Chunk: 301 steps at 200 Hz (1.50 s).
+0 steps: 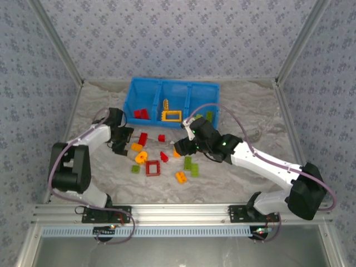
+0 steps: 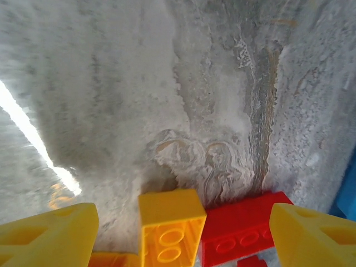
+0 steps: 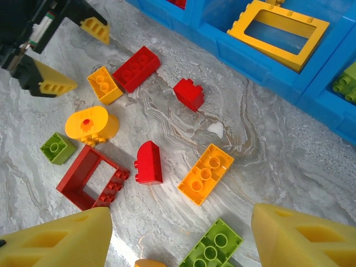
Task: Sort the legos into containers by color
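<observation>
Loose legos lie on the marbled table in front of the blue containers (image 1: 172, 89). My left gripper (image 2: 181, 236) is open low over the table, with an upside-down orange-yellow brick (image 2: 169, 228) standing free between its fingers and a red brick (image 2: 245, 225) beside it. My right gripper (image 3: 183, 245) hangs open above an orange brick (image 3: 206, 173), a rounded red brick (image 3: 148, 162) and a green brick (image 3: 211, 247), touching none. A red frame (image 3: 92, 177), a yellow round piece (image 3: 88, 124) and a small green brick (image 3: 57, 147) lie to the left.
In the containers, the left compartment holds red bricks (image 1: 141, 113), the middle one a yellow frame (image 3: 278, 30), the right one green bricks (image 3: 346, 83). The two grippers (image 1: 127, 142) (image 1: 178, 148) face each other across the pile. Frame posts stand at the table's corners.
</observation>
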Each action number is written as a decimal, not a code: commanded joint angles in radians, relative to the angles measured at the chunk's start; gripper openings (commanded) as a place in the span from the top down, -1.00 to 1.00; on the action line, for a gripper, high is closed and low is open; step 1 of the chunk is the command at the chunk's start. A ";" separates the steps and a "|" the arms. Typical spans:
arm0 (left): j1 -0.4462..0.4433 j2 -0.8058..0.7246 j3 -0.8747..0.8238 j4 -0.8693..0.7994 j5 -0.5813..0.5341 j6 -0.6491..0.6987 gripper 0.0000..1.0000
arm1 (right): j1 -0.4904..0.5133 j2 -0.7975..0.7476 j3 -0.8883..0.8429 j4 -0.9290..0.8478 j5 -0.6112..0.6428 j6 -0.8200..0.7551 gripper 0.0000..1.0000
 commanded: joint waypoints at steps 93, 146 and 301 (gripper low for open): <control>-0.053 0.063 -0.010 -0.059 0.057 -0.003 -0.19 | -0.013 -0.066 -0.038 -0.050 0.058 0.050 -0.40; -0.056 0.062 -0.004 -0.083 0.006 0.020 0.52 | -0.050 -0.118 -0.087 -0.083 0.134 0.135 -0.42; -0.363 0.494 1.147 -0.264 -0.218 0.675 0.60 | -0.192 -0.171 -0.139 -0.290 0.042 0.201 -0.42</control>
